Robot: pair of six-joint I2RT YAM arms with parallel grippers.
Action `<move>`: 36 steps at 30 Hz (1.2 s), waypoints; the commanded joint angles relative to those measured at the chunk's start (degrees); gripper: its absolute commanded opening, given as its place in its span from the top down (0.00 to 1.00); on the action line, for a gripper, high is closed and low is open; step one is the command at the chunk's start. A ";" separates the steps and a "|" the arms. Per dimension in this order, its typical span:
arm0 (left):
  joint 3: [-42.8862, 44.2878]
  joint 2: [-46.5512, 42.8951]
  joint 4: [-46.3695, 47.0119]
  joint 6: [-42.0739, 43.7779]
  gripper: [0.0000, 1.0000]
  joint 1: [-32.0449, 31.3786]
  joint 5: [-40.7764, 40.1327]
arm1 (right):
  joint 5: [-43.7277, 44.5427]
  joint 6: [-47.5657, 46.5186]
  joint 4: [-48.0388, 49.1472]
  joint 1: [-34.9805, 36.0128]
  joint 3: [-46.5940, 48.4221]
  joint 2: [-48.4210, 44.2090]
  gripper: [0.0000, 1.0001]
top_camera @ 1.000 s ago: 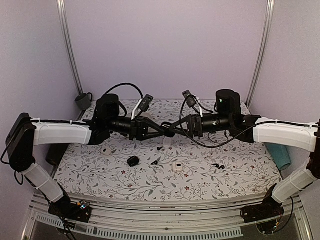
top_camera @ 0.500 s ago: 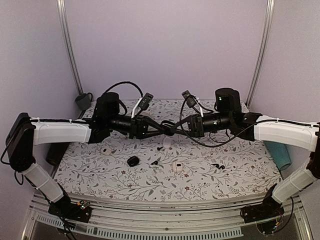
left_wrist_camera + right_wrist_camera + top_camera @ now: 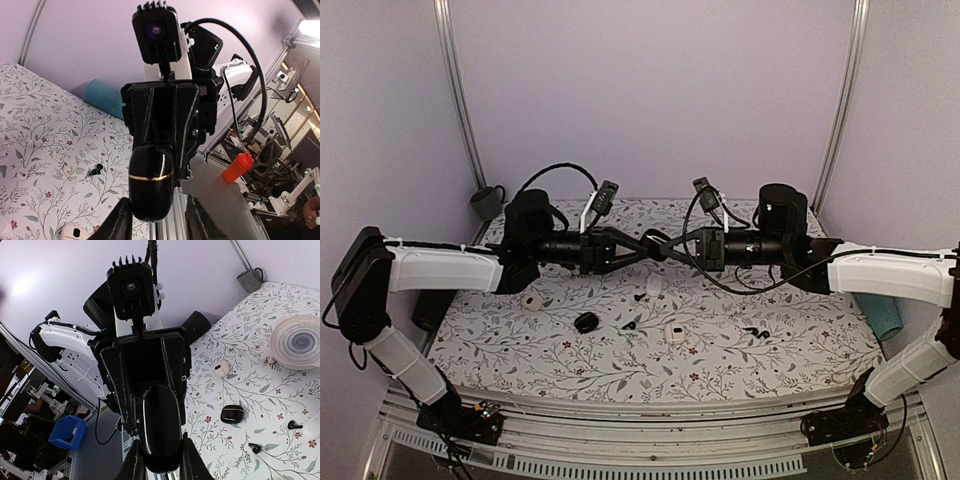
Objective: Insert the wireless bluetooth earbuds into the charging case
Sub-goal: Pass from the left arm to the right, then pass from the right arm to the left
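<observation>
A glossy black charging case with a gold band [image 3: 661,246] is held in the air above the table's middle, where both grippers meet. My right gripper [image 3: 161,462] is shut on the case [image 3: 161,430]. My left gripper [image 3: 159,222] stands around the same case [image 3: 151,182] with its jaws spread; there is a gap at its right finger. Tiny black earbuds lie on the table: one [image 3: 639,296], another [image 3: 628,324], and a pair [image 3: 754,331] that also shows in the left wrist view [image 3: 95,170].
A second black case [image 3: 586,322] and small white cases [image 3: 532,301] [image 3: 673,333] lie on the floral cloth. A striped plate [image 3: 295,342] sits at the back. A teal cylinder [image 3: 880,315] lies at the right edge, and a grey cup [image 3: 487,202] sits at the back left.
Both grippers have risen a little with the black case between them, and the two forearms are now more level. The things on the table have not moved.
</observation>
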 commanded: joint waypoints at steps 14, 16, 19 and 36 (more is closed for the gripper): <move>-0.97 -1.20 7.09 -2.72 0.61 -1.57 -7.87 | 2.87 3.36 6.31 1.00 -0.54 -0.73 0.95; -0.95 -1.03 8.19 -3.46 0.60 -1.57 -7.87 | 3.26 3.21 6.08 1.08 -0.62 -0.69 0.95; -0.30 -0.37 8.45 -3.86 0.62 -1.58 -7.55 | 3.78 2.94 6.03 1.18 -0.84 -0.78 0.95; -0.89 0.68 8.87 -3.31 1.00 -2.53 -5.27 | 5.81 0.67 2.41 1.42 -0.01 -1.15 0.83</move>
